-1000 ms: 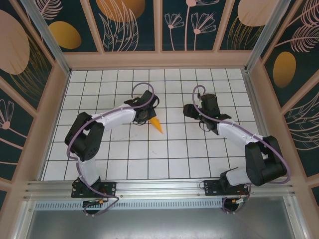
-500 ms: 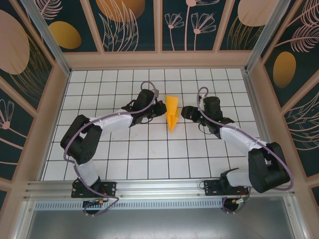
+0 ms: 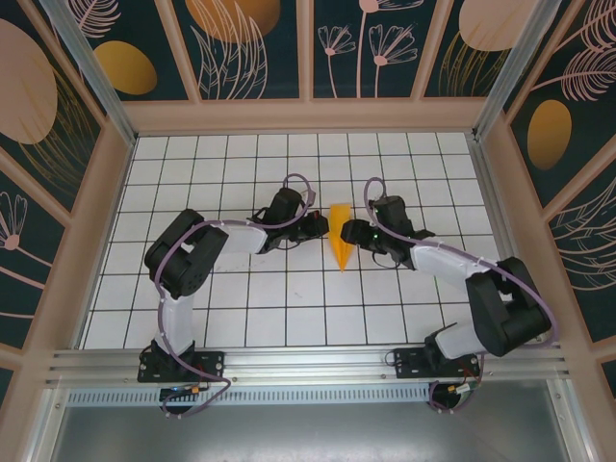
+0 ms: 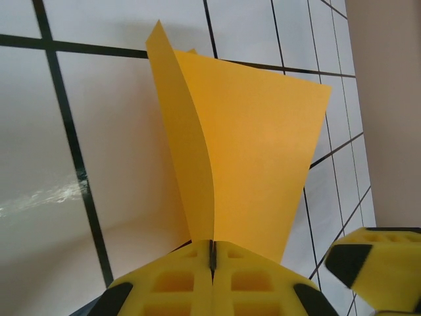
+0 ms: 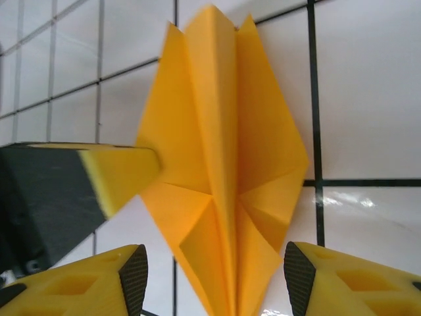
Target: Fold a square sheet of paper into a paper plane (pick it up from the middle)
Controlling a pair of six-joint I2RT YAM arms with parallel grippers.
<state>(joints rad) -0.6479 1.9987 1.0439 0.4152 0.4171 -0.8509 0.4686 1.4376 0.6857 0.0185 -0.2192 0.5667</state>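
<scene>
While left gripper (image 4: pixel 212 255) pinches it, one paper plane (image 3: pixel 339 237), right gripper (image 5: pixel 216 271) parted.

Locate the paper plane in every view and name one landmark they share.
Top external: paper plane in the middle of the table.
Left wrist: paper plane mid-frame, pinched by the left gripper, jaws shut.
Right wrist: paper plane mid-frame, narrow end inside the right gripper, jaws open.
Shared landmark: the table's black grid lines.
</scene>
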